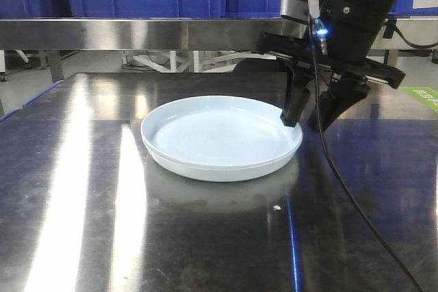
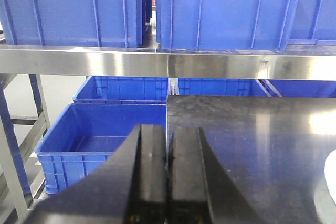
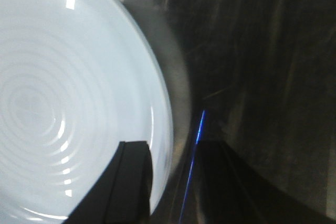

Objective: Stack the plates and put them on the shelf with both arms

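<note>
Tabletop [image 1: 68,237] holds plate [image 1: 219,138]; blue bins [image 2: 79,9] occupy shelf [image 2: 105,62].

Blue plastic bins [image 2: 226,14] are lining the top tier of a stainless-steel shelf [image 2: 157,64] in what is looking like a warehouse or factory work area rather than a home. More of the same bins are sitting on the lower levels [image 2: 100,135], beside bare metal uprights [image 2: 39,98]. In front of the rack, a dark brushed-steel tabletop [image 1: 205,237] is catching overhead lighting in long bright streaks. Below the shelf's front rail, a pale hard floor [image 1: 20,87] is showing through, plain and industrial.
</note>
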Robot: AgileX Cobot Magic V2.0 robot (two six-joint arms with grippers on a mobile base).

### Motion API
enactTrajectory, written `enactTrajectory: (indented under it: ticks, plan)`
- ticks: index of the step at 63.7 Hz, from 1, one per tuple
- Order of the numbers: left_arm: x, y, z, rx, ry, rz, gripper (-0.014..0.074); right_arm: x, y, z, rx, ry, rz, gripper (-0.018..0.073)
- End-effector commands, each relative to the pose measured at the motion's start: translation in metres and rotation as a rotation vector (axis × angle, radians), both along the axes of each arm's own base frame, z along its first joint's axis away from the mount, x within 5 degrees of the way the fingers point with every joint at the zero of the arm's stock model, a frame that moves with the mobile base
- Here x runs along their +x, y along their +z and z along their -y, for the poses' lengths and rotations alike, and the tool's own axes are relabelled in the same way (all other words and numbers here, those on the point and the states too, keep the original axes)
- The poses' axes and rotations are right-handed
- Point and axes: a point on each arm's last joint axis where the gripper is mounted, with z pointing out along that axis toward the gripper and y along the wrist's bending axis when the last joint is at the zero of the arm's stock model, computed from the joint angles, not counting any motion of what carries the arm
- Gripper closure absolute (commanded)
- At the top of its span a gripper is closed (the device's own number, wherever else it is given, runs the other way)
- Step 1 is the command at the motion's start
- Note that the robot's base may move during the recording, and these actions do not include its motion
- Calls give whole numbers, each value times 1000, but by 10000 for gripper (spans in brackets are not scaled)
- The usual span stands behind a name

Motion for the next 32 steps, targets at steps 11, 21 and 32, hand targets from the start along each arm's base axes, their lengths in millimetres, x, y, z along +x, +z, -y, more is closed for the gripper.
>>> enactTrajectory:
  ticks: [11, 21, 32]
  plan:
    - [0, 17, -2, -12, 25, 103, 516, -1, 21, -8, 41, -14, 113, 204]
    - [0, 17, -2, -12, 25, 103, 516, 0, 20, -9, 43, -19, 117, 204]
    - [0, 17, -2, -12, 25, 103, 516, 1, 15, -10, 39, -18, 102, 204]
